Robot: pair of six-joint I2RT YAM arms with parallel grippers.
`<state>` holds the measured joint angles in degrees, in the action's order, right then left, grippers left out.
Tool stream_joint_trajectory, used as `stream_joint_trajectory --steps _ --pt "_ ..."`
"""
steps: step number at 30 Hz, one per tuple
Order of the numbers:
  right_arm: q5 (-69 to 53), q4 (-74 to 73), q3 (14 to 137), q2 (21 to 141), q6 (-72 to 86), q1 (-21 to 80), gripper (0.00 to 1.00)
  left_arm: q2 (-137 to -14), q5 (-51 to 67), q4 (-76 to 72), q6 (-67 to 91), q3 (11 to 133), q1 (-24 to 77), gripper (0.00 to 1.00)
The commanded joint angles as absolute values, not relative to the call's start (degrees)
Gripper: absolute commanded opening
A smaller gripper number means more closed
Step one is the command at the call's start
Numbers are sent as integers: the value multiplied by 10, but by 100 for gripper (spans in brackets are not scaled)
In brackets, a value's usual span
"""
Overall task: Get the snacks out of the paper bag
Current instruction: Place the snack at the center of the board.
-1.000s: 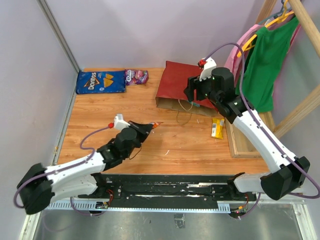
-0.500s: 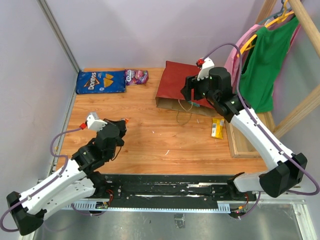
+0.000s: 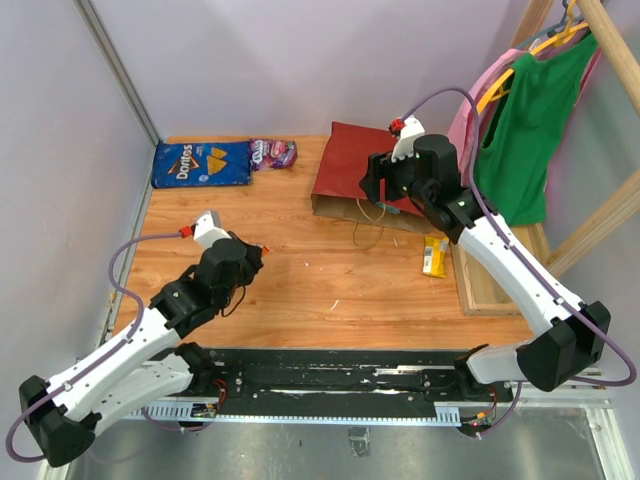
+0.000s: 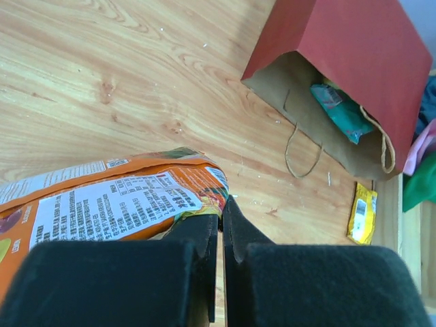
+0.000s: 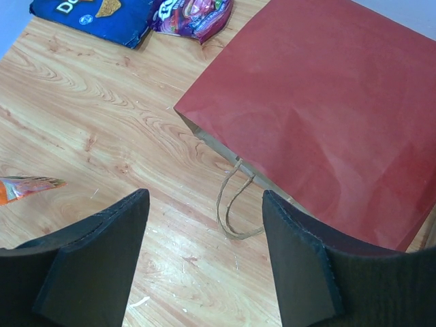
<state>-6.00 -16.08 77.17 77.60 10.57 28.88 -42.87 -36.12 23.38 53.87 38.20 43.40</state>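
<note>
Status: your left gripper [image 4: 221, 204] is clamped on the orange packet [image 4: 116, 201], held over the table [image 3: 330, 270] on the left side, well apart from the paper bag [image 3: 365, 160]. Your right gripper [image 5: 204, 204] hangs with its jaws spread wide and nothing in them, just above the bag's mouth. The bag lies flat on its side, long axis running from the mouth (facing the arm bases, slightly left) back to the closed end at the far wall. The mouth edge and a handle loop [image 5: 231, 204] sit just beyond the right fingertips, so the right arm is far nearer for the next reach. The left wrist view shows a teal packet [image 4: 334, 109] inside the bag, just inside the mouth, right of its middle; I can't tell whether more is behind it. Already out: the Doritos bag [image 3: 200, 163] and Fox's candy bag [image 3: 272, 152] at far left, and the yellow bar [image 3: 435, 255] just right of the mouth. My read: set the orange packet down left, then go in low through the mouth with the right.
</note>
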Motion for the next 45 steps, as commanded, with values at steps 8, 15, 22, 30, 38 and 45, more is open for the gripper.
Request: stream_joint_trajectory --steps 8,15,22,30,38,45 --pt "-53 -154 775 771 105 301 69 -447 -267 231 472 444 391 1" --pt "-55 -155 774 764 108 305 69 -386 -229 317 521 483 390 1" --pt "-64 -136 768 780 114 314 69 -421 -231 289 483 446 363 1" --pt "-69 -142 789 791 104 322 70 -744 143 36 376 463 51 99" --pt "-40 -156 773 760 81 323 71 -706 101 46 374 549 66 100" --pt "-62 -143 768 774 90 323 68 -549 22 82 392 368 129 77"
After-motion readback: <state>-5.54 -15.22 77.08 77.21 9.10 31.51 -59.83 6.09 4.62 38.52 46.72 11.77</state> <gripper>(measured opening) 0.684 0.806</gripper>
